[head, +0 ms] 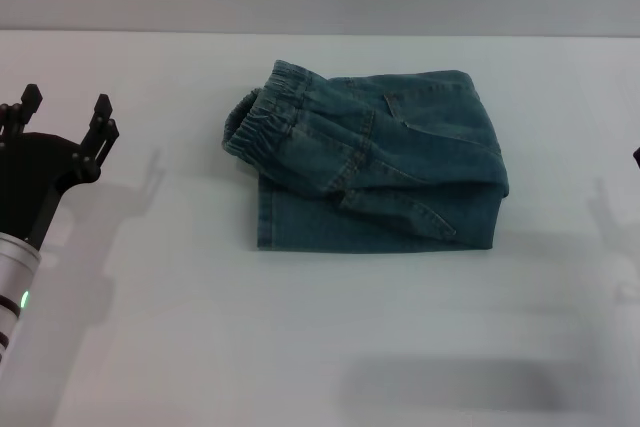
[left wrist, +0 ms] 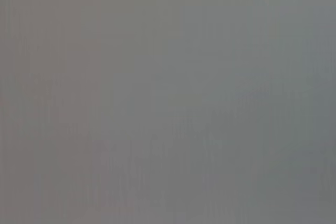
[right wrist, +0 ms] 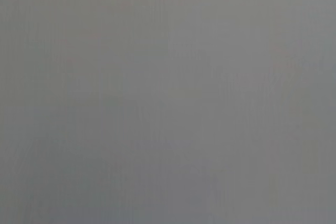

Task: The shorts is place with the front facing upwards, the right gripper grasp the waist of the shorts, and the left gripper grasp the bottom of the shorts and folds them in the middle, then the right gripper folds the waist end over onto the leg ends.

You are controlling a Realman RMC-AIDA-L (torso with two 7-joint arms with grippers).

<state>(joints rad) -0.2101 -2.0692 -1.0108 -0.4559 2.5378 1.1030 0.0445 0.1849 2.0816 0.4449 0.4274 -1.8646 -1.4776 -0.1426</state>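
Claw-wise, we are holding our left claw (head: pixel 65 112) released and empty at the tabletop's (head: pixel 300 347) left edge, well apart from the folded shorts (head: pixel 370 162) lying mid-tabletop to its right, waistband facing it, while our right claw is showing only as a dark sliver at the right edge of the head view.

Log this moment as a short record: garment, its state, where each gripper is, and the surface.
garment: denim shorts
state: folded loosely and rumpled, elastic waist on top toward the robot's left
left gripper: at the left edge of the head view, open, apart from the shorts, holding nothing
right gripper: only a dark sliver shows at the right edge of the head view
surface: white table
wrist views: plain grey only
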